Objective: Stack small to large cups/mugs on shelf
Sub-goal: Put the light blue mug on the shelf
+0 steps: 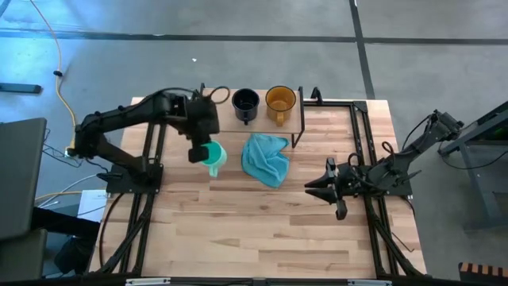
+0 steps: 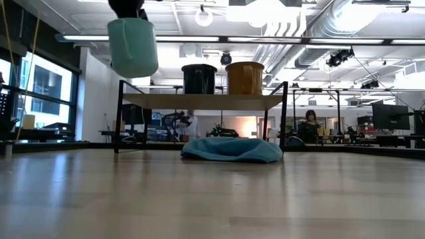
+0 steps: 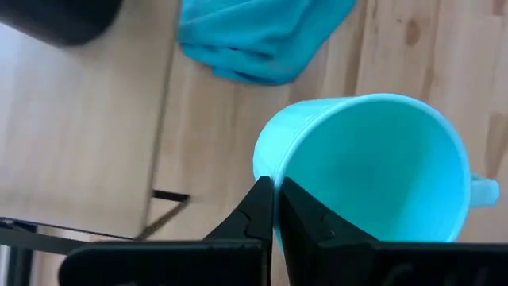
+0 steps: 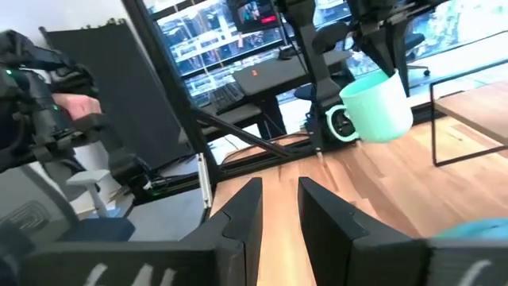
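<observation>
The small teal mug [image 2: 133, 46] hangs in the air near the shelf's left end, higher than the board, with my left gripper [image 3: 275, 184] shut on it. The dark mug [image 1: 246, 102] and the amber mug [image 1: 280, 100] stand side by side, bottoms down, on the light-wood shelf [image 1: 226, 119]. They also show in the low view as dark mug [image 2: 199, 78] and amber mug [image 2: 244, 78]. My right gripper [image 4: 278, 210] waits open over the table's right part [image 1: 329, 189], with nothing between its fingers. My left gripper pinches the teal mug's rim wall [image 3: 270, 171], on the side away from the handle [image 3: 484, 191]. One finger is inside the mug and one outside. The fingers come from above, pointing steeply down. The mug hangs below them, mouth up, clear of table and shelf.
A crumpled light blue cloth [image 1: 266, 159] lies on the table just in front of the shelf, right of the held mug. The shelf stands on thin black legs [image 2: 120, 116] at the table's far edge. Bare wood stretches across the table's near half [image 1: 254, 238].
</observation>
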`<move>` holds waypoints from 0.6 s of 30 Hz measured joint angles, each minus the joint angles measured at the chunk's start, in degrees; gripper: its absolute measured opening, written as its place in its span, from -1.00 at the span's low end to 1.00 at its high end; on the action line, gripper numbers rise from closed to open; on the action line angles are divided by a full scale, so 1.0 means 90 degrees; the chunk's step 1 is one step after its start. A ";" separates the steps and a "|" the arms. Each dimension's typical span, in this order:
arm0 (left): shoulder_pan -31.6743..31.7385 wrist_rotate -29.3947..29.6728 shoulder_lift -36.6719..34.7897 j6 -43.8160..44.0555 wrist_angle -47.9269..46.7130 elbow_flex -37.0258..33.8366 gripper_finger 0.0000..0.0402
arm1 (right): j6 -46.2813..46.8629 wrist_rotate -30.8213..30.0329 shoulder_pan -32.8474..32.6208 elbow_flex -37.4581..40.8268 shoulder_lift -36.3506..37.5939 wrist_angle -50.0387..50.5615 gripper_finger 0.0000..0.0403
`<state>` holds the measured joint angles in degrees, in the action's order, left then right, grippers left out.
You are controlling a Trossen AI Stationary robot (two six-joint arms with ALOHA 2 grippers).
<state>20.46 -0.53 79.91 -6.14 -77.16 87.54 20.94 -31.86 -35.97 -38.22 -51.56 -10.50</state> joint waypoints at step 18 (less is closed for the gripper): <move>0.2278 -0.0376 0.1557 -0.1973 -0.1177 0.2626 -1.00 | 0.0861 -0.0153 0.0010 0.0000 -0.1058 -0.0179 -0.64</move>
<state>40.96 -3.92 93.92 -23.90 -87.75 111.17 28.69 -33.23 -35.88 -38.22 -61.08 -12.11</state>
